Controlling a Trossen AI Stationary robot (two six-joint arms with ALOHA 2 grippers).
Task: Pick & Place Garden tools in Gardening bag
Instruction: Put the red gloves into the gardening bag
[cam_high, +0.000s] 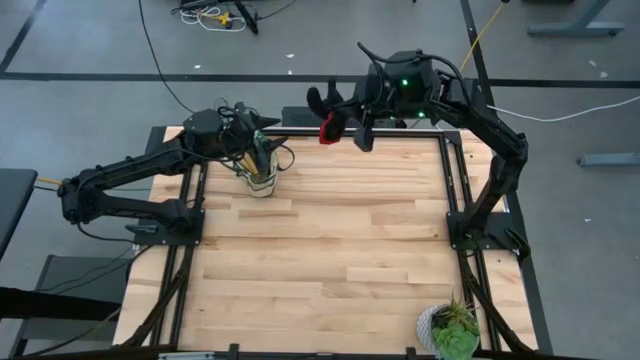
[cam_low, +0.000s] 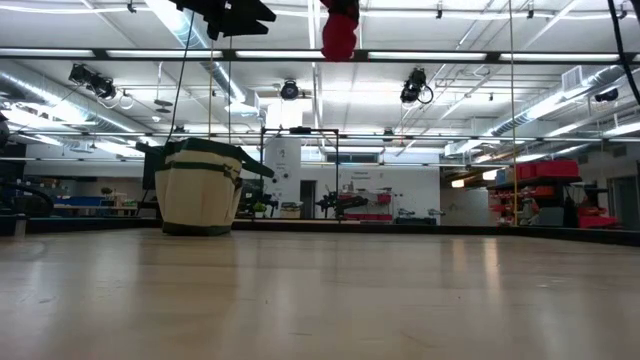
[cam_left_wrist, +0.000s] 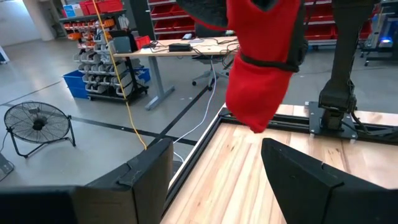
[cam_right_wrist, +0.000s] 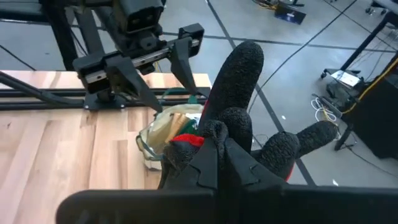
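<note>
A grey concrete floor with loose cables surrounds the wooden table. Long ceiling lights glow overhead; red storage bins, a desk and a floor fan stand beyond.

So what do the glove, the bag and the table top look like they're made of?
Glove, held in the shut right gripper: seemingly knit fabric, red cuff hanging limp, with a black, pebbly, rubber-like coating on the fingers. Bag: beige woven cloth, probably canvas, matte, with dark green trim at the rim. Table top: pale wood strips with visible grain and a slight sheen.
</note>
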